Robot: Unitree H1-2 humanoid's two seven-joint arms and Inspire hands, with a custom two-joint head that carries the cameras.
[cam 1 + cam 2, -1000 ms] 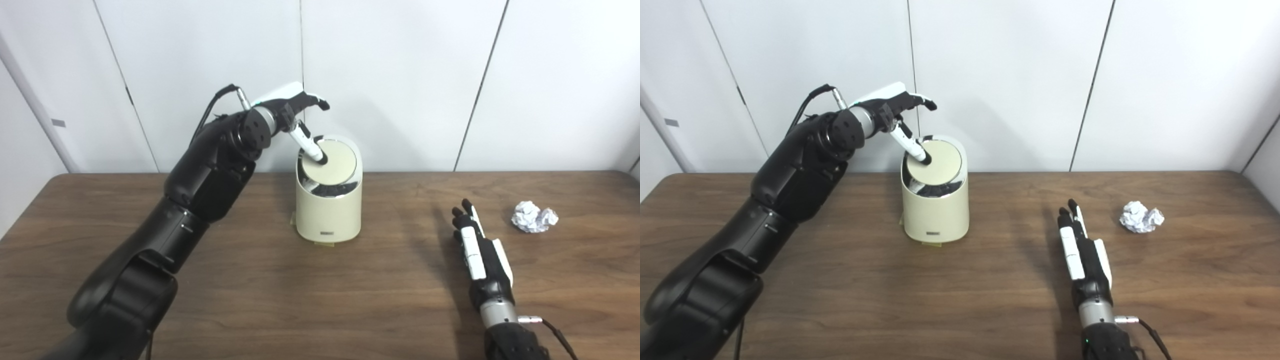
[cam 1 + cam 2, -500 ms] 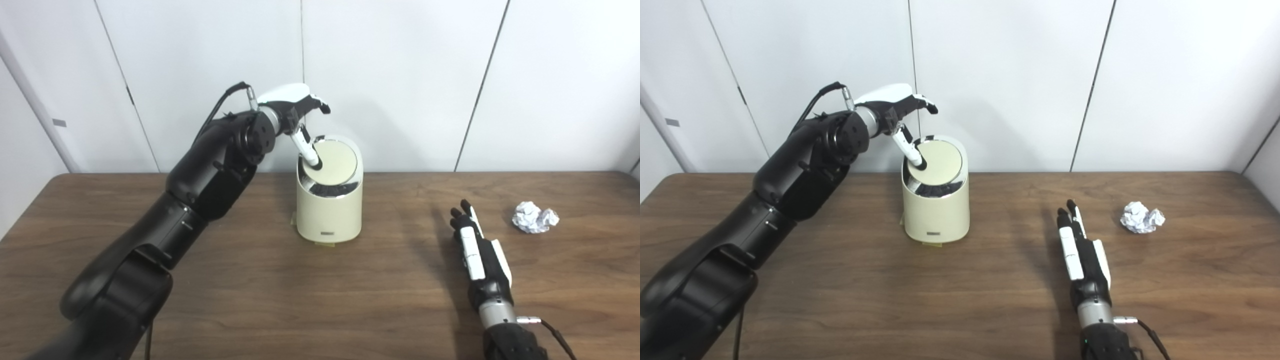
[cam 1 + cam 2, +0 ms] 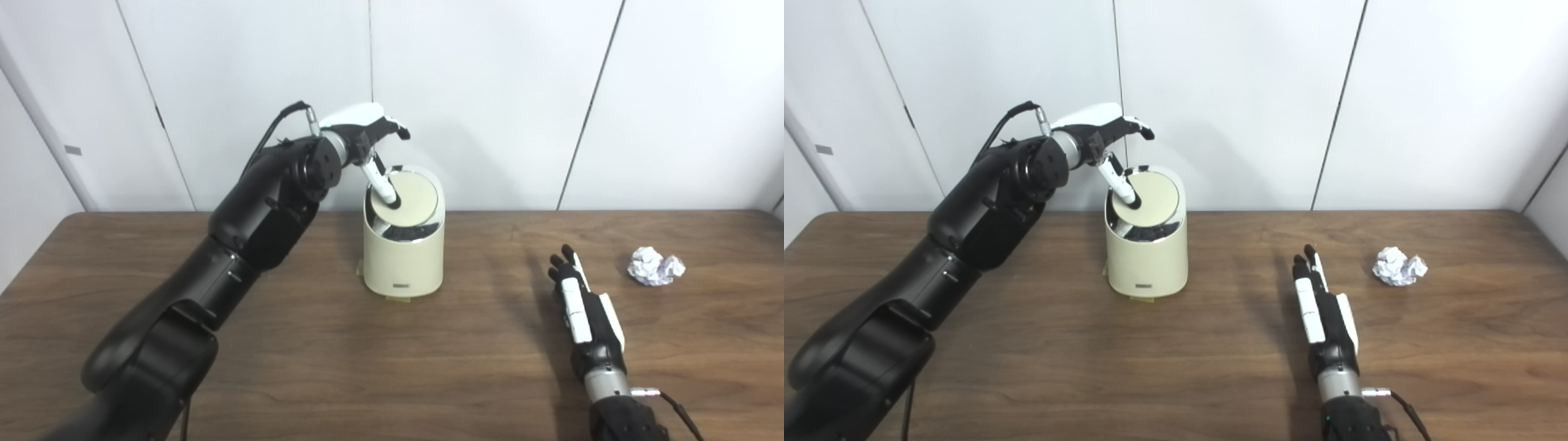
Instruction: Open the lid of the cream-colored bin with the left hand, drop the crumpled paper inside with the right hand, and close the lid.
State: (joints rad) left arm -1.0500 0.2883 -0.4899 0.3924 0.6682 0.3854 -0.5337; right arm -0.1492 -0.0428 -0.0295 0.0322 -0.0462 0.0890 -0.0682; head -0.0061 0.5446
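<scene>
White-shelled, the left hand (image 3: 361, 125) presses one extended finger onto the tilted round lid (image 3: 407, 199) of the single cream-colored bin (image 3: 402, 257); the right hand (image 3: 582, 306), empty, fingers extended, hovers above the wooden table (image 3: 367, 367), one crumpled white paper ball (image 3: 655, 266) lying near it, to its right.

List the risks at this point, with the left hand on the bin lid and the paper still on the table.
1. The left hand presses the lid with one fingertip near its left edge; it may slip off and let the tilted lid swing shut.
2. The off-centre push could tip or slide the bin, which looks light.
3. The crumpled paper lies to the right of the open right hand, far from the bin, so the lid may have to stay held open during a long carry.
</scene>
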